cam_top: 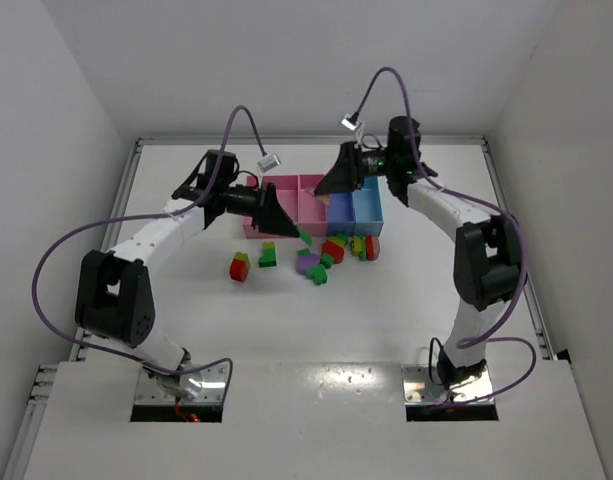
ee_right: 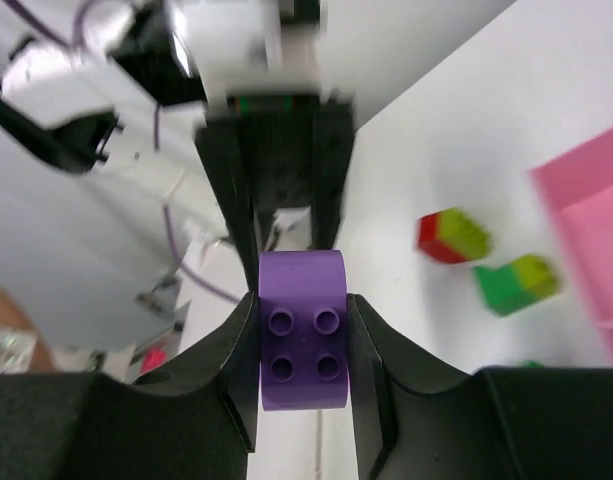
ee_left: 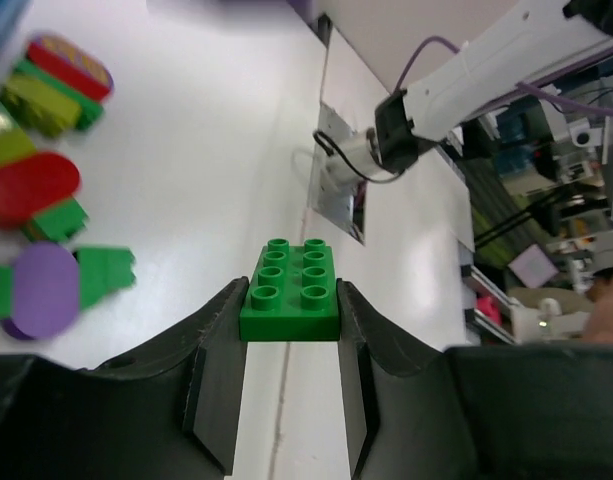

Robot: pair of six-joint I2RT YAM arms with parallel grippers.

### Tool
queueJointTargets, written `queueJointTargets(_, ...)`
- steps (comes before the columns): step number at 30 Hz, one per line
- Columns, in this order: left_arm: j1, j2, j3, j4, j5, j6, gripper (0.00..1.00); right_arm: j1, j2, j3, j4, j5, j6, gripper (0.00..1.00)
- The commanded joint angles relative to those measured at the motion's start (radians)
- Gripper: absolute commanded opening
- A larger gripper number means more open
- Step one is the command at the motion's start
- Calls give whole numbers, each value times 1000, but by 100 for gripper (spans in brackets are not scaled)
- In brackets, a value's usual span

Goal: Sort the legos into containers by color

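1. Fingers of the left gripper point(ee_left: 291, 292) are clamped on a green brick point(ee_left: 290, 275). One black pad presses each side, and its eight studs face the wrist camera at lower centre of that frame.
2. Fingers of the right gripper point(ee_right: 302, 300) are pinched on a purple brick point(ee_right: 302, 345) with a rounded upper edge and four studs, at lower centre of the right wrist frame.
3. Under both grips lies a smooth white table point(cam_top: 286, 330), closed in by plain white walls point(cam_top: 46, 120) at the left, back and right of the top frame. Purple cables point(cam_top: 38, 280) loop off each arm.
4. Past the table's edge, at the right of the left wrist frame, is a cluttered room, too blurred to name its contents.
5. In the top frame the green brick hangs just off the lower edge of the containers point(cam_top: 286, 187). They form a joined row at upper centre: wide pink, narrow pink, blue-violet, light blue.
6. The purple brick looks pinkish-tan at the right gripper's fingertips in the top frame. The right gripper sits over the row near the narrow pink and blue-violet bins; I cannot tell which.
7. Loose legos point(cam_top: 338, 250) cluster just below the row, to the right of the left gripper.
8. A red-and-yellow block point(cam_top: 239, 267) and a green-and-yellow block point(cam_top: 268, 256) lie apart, left of that cluster. The same pair shows at the right of the right wrist frame.
9. The dark shape beyond the purple brick in the right wrist frame is probably the other arm's gripper.
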Motion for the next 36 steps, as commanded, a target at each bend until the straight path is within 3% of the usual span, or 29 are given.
queueJointTargets(1, -9, -66, -50, -37, 27, 23, 5, -91, -13, 85, 118, 27, 29, 0)
queueJointTargets(6, -9, -107, -84, -37, -21, 23, 5, -147, -25, 61, 118, 38, 28, 0)
queueJointTargets(9, 13, -162, -94, -37, -184, 4, 5, -169, -51, 38, -10, 86, -79, 0)
queueJointTargets(11, 14, -201, -94, -37, -385, 4, 5, -169, -73, 38, -135, 161, -183, 0)
queueJointTargets(12, 14, -227, -94, -37, -442, 4, 5, -169, -85, 51, -321, 253, -343, 0)
queueJointTargets(15, 14, -236, -64, -37, -628, -6, 5, -123, -145, 35, -520, 509, -550, 0)
queueJointTargets(20, 14, -216, -12, -89, -873, -6, 5, -77, -169, -5, -574, 793, -550, 0)
queueJointTargets(29, 34, -169, 41, -99, -975, 4, 5, 0, -58, 53, -593, 1149, -567, 0)
queueJointTargets(36, 83, -120, 105, -99, -966, 13, 5, 30, 65, 96, -541, 1163, -533, 0)
